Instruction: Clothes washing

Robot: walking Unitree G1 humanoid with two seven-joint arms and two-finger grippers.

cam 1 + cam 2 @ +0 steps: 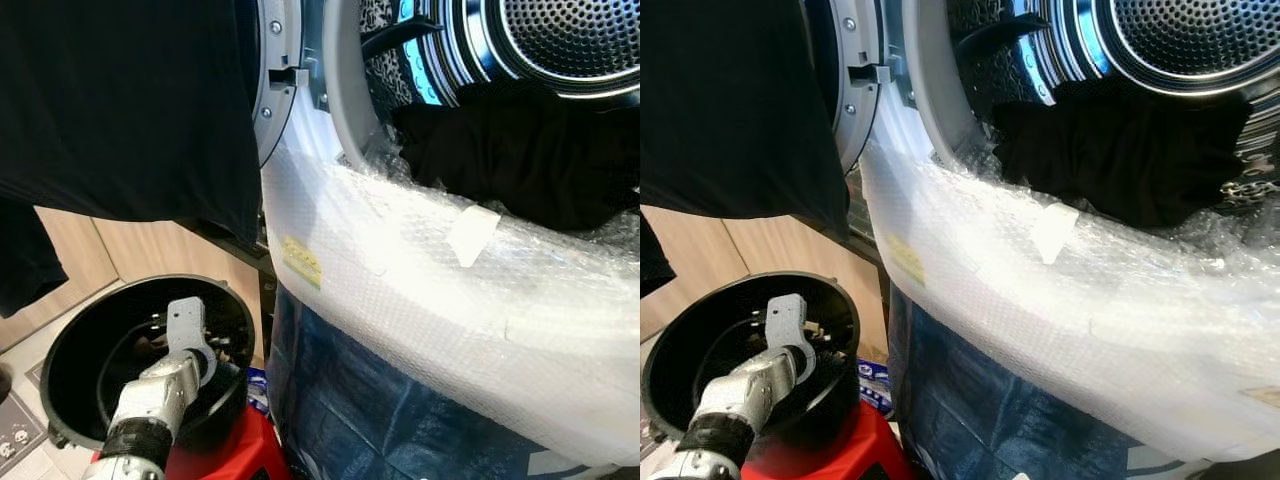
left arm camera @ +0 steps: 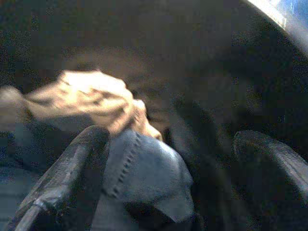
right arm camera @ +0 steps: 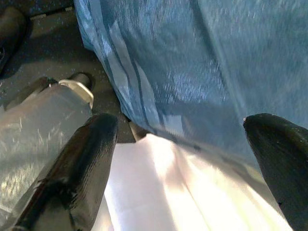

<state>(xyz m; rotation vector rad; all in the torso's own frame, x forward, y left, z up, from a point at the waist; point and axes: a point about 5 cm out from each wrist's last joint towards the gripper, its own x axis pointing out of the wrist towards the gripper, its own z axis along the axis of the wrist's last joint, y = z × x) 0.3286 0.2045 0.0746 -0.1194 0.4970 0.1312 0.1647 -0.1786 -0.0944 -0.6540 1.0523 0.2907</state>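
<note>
- The round black plastic laundry basket sits on a red stool, low down beside the washing machine with its open round metal drum.
- The left gripper is down inside the basket. Its two black fingers are spread apart.
- Between those fingers lies a bunched-up blue-grey cloth, touching one finger. A crumpled tan cloth lies just past it, deeper in the basket.
- So the clothes are right at the left gripper, and the left arm is the nearer one. I think it only needs to close on the blue-grey cloth.
- The drum is up above the basket, with black clothes already in its mouth.
- Clear bubble wrap covers the machine's front.
- The right gripper hangs low by a blue plastic sheet, fingers spread, holding nothing.
</note>
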